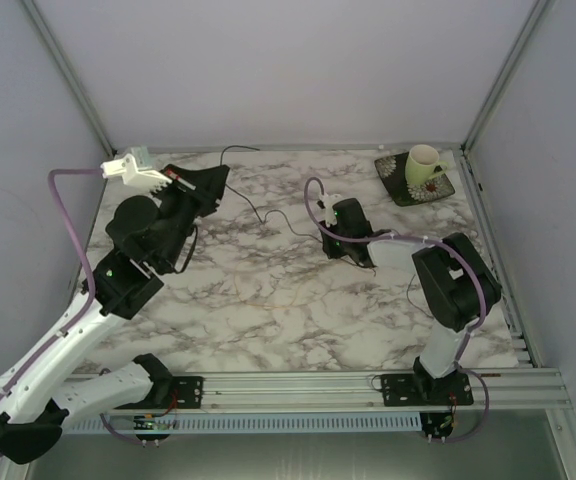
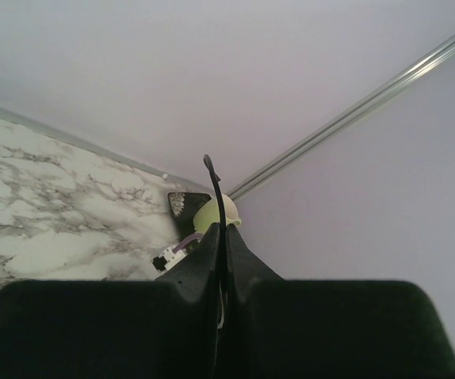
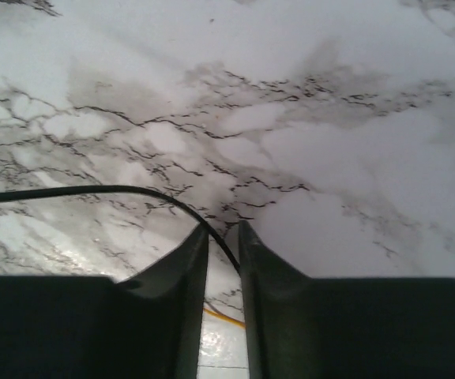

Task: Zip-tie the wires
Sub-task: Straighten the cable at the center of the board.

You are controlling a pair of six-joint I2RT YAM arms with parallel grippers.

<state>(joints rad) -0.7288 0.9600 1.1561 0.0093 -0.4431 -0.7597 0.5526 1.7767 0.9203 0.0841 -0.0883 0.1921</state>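
The wires point(image 1: 258, 212) are thin dark strands trailing over the marble table point(image 1: 268, 300) from the back left toward the middle. My left gripper point(image 1: 218, 178) is raised at the back left. In the left wrist view it point(image 2: 223, 227) is shut on a thin black strand point(image 2: 216, 185) whose hooked end sticks up past the tips; I cannot tell whether this strand is a wire or a tie. My right gripper point(image 1: 336, 245) points down at the table's middle. Its jaws point(image 3: 223, 229) stand narrowly apart with one wire point(image 3: 93, 190) curving in from the left and running between them.
A pale green cup point(image 1: 423, 165) stands on a dark patterned coaster point(image 1: 400, 185) at the back right corner, also seen past the left fingers point(image 2: 212, 213). A thin yellow strand point(image 3: 223, 316) lies under the right gripper. Walls enclose three sides; a metal rail point(image 1: 298, 385) runs along the near edge.
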